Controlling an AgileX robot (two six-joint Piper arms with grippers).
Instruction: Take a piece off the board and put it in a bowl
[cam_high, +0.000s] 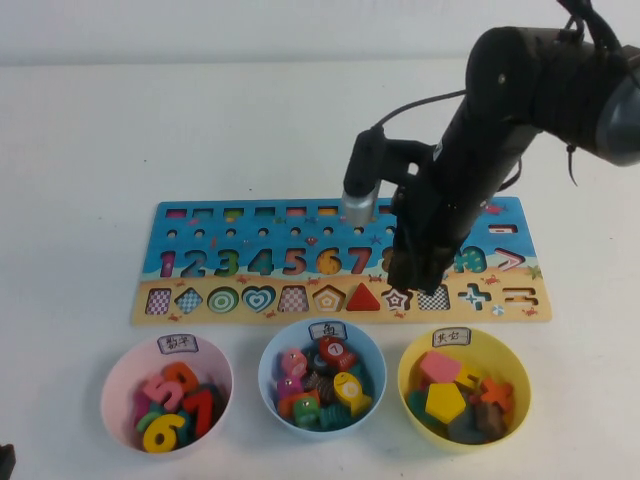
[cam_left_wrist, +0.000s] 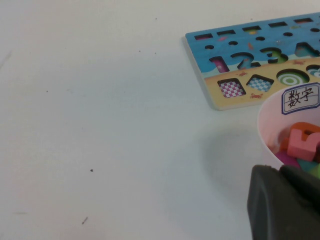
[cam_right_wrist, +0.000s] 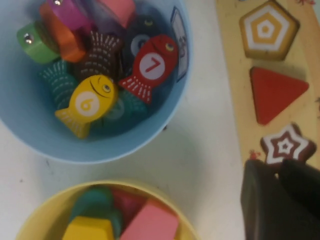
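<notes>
On the white table (cam_high: 80, 150), near our own edge, we list the following.

Board (cam_high: 250, 225): long, blue above and sandy below, with coloured numbers and a row of shape slots. Most slots in the sandy row show only their printed patterns.

Triangle (cam_high: 362, 297): small, thick, solid red, standing proud of its slot between the pentagon slot (cam_right_wrist: 265, 31) and the star slot (cam_right_wrist: 286, 146). Its face is plain, without the stripes or checks of the open slots. We judge it light and thick, with an edge standing proud to pinch.

Yellow bowl (cam_high: 505, 358): round, white label on its far rim, just in front of the board's right end; it already holds several blocks. A blue bowl (cam_high: 272, 362) of fish pieces and a pink bowl (cam_high: 118, 375) of number pieces stand to its left.

Right gripper (cam_high: 415, 275): hanging low over the sandy row, just right of the triangle, above the star slot. Its fingers (cam_right_wrist: 260, 200) appear close together and hold nothing; we cannot tell whether they are fully shut.

Left gripper (cam_left_wrist: 285, 205): parked beside the pink bowl, away from the work; whether it is spread or closed we cannot tell.

Step in hand, as we judge it: the approach, with the triangle not yet lifted. The next move calls for shifting over the triangle, spreading the fingers to straddle it, and descending squarely to catch its edges.
</notes>
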